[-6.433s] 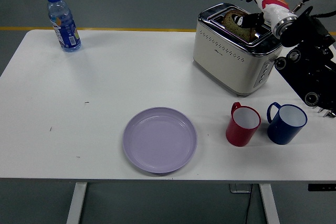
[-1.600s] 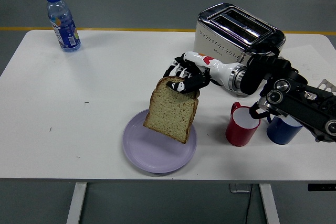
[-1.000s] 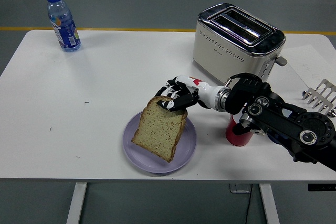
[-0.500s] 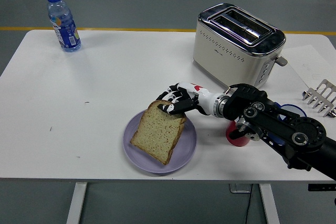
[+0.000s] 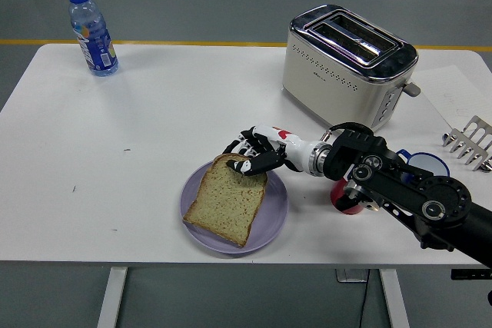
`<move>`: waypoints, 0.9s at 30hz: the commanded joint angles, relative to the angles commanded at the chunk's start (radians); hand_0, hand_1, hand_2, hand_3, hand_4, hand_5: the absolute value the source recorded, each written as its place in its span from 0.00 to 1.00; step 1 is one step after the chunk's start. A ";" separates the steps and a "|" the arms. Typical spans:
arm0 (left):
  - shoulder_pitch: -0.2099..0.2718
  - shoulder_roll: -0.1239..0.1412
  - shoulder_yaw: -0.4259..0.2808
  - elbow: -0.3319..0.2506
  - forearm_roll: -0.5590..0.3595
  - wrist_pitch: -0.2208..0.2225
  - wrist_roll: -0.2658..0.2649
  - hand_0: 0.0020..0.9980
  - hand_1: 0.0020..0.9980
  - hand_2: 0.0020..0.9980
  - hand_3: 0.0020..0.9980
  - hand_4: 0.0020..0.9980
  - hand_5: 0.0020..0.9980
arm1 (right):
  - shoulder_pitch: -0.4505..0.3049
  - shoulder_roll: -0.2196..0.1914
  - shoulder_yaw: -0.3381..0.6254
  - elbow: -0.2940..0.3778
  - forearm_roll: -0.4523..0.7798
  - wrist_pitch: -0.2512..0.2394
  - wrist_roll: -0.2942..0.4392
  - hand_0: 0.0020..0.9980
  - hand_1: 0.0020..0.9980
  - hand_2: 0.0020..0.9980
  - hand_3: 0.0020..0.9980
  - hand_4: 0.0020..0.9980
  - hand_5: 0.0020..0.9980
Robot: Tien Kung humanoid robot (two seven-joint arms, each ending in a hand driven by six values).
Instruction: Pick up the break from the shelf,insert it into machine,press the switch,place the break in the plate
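On the white table point(image 5: 154, 113), near-centre: lilac plate point(image 5: 273, 217) with the bread slice point(image 5: 227, 203) lying almost flat in it. The slice covers most of the plate's left and middle; its long axis runs from far-right to near-left, and the near-left corner reaches the plate's rim.

Toaster point(image 5: 346, 63) stands far right, well apart from the plate, both slots empty. Water bottle point(image 5: 92, 32) at the far left corner, out of play. Red mug point(image 5: 346, 197) and blue mug point(image 5: 423, 163) are mostly hidden under the right arm. A metal rack point(image 5: 469, 140) shows at the right edge.

Right arm reaches in low from the right, forearm nearly level and pointing left across the table. Right hand point(image 5: 257, 153) sits at the slice's far-right crust edge, so the bread lies left of and nearer than the hand. Fingers point(image 5: 238, 144) are curled over that top edge and appear to pinch it; grip not visibly let go.

Left arm not seen.

Judgement: placing is all but done. What remains is to open the fingers and lift away up and right, clear of the mugs.
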 joint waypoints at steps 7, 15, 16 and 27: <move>-0.003 0.000 0.008 0.000 -0.016 0.004 -0.003 0.70 0.77 0.80 0.71 0.43 0.94 | 0.003 0.004 -0.009 -0.014 -0.032 0.041 0.014 0.80 0.79 0.82 0.73 0.62 0.02; -0.004 0.000 0.008 0.000 -0.017 0.004 -0.003 0.70 0.77 0.80 0.71 0.43 0.94 | 0.002 0.005 -0.022 -0.019 -0.076 0.052 0.022 0.87 0.85 0.88 0.81 0.66 0.04; -0.004 0.000 0.009 0.000 -0.017 0.004 -0.003 0.70 0.77 0.80 0.71 0.43 0.94 | 0.003 0.005 -0.022 -0.019 -0.077 0.046 0.027 0.87 0.85 0.88 0.81 0.66 0.04; -0.006 0.000 0.015 0.000 -0.025 0.004 -0.004 0.70 0.77 0.80 0.71 0.43 0.94 | 0.013 -0.018 0.012 0.047 -0.094 0.024 0.072 0.90 0.88 0.91 0.85 0.70 0.07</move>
